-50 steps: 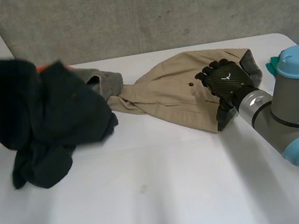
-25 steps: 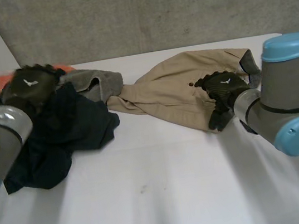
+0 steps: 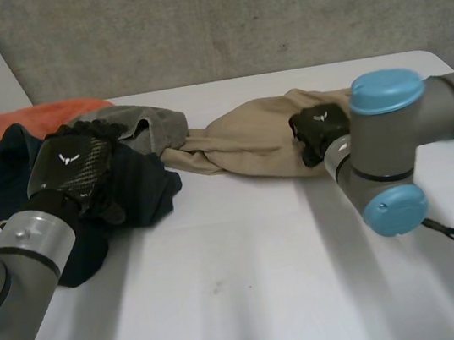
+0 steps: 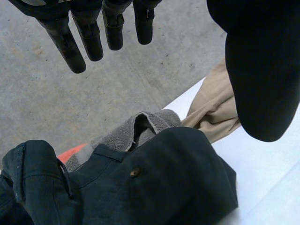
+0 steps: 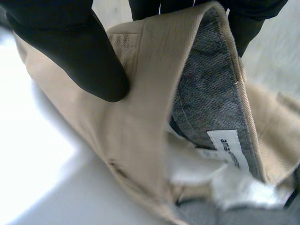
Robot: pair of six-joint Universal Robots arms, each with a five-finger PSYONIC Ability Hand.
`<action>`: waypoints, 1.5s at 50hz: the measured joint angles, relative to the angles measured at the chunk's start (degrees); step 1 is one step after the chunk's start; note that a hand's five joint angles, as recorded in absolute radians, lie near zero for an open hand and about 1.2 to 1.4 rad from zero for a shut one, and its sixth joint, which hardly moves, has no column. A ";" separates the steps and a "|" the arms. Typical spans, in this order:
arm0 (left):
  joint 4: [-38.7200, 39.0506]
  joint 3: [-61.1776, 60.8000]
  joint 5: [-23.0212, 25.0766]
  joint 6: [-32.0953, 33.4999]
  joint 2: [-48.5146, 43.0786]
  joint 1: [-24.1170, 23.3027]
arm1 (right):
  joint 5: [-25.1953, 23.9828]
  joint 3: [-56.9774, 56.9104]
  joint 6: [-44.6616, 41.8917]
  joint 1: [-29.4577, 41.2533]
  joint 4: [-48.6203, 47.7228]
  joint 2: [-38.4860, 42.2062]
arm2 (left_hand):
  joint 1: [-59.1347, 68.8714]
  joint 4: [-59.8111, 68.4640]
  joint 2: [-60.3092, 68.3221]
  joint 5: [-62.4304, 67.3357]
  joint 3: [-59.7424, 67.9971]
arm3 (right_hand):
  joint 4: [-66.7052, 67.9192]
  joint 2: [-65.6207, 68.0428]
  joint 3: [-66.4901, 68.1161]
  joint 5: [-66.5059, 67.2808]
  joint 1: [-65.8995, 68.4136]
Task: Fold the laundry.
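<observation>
Tan trousers (image 3: pixel 244 137) lie crumpled at the back middle of the white table (image 3: pixel 253 286). My right hand (image 3: pixel 317 128) is shut on their waistband at the right end. In the right wrist view the thumb (image 5: pixel 70 51) presses the tan cloth (image 5: pixel 136 136) against the fingers behind it, and the grey lining (image 5: pixel 206 89) with a white label (image 5: pixel 228 148) faces up. A dark navy garment (image 3: pixel 140 191) lies heaped at the left. My left hand (image 3: pixel 76 162) hovers open over it, fingers (image 4: pixel 89 33) straight and clear of the navy cloth (image 4: pixel 154 183).
A grey cloth (image 3: pixel 147 122) lies between the navy heap and the trousers, touching both. An orange cloth (image 3: pixel 31 116) sits at the back left corner by a white wall. A concrete wall runs behind the table.
My left hand let go of the navy garment, which dropped onto the table, and now hangs over it. My right hand closed on the trousers' waistband and bunched them leftward.
</observation>
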 measured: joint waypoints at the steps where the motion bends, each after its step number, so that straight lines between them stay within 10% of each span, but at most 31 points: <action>1: 0.16 1.07 -0.16 -0.31 -1.18 -0.04 | -0.95 3.11 -1.39 0.13 -1.98 -3.58 | 0.00 0.00 0.00 0.00 0.00 | 0.00 0.00 0.00 0.02 0.00; 24: -9.17 26.00 -1.80 -2.36 -30.90 -11.23 | -15.05 29.58 -12.33 0.77 -2.06 -41.75 | 0.00 0.00 0.00 0.00 0.00 | 0.39 0.00 0.26 0.02 0.00; 29: -10.39 28.77 -5.44 -2.57 -33.06 -12.77 | -16.77 30.65 -10.36 0.36 -0.60 -45.43 | 24.09 20.75 20.33 19.65 20.00 | 0.40 0.00 0.26 0.02 0.00; 30: -10.32 29.36 -7.08 -2.73 -33.05 -12.97 | -17.47 30.91 -9.63 0.01 -0.12 -46.60 | 46.06 40.71 41.66 39.26 39.83 | 0.40 0.00 0.26 0.02 0.00; 39: -7.14 27.16 -14.09 -4.88 -23.32 -11.46 | -19.87 29.57 -9.35 -5.19 1.10 -49.26 | 56.46 57.02 56.45 52.98 55.81 | 0.56 0.44 0.70 0.02 1.14; 56: -2.92 24.19 -4.95 -5.84 13.92 -8.95 | -21.07 15.14 -11.23 -15.61 8.37 -54.33 | 56.46 57.06 56.60 52.98 55.90 | 0.57 0.44 0.71 0.02 1.14; 75: -11.78 44.01 -3.82 -5.97 8.58 -8.76 | -23.58 7.18 -4.87 -19.90 11.44 -52.74 | 56.46 57.08 56.63 52.99 55.95 | 0.58 0.44 0.71 0.02 1.14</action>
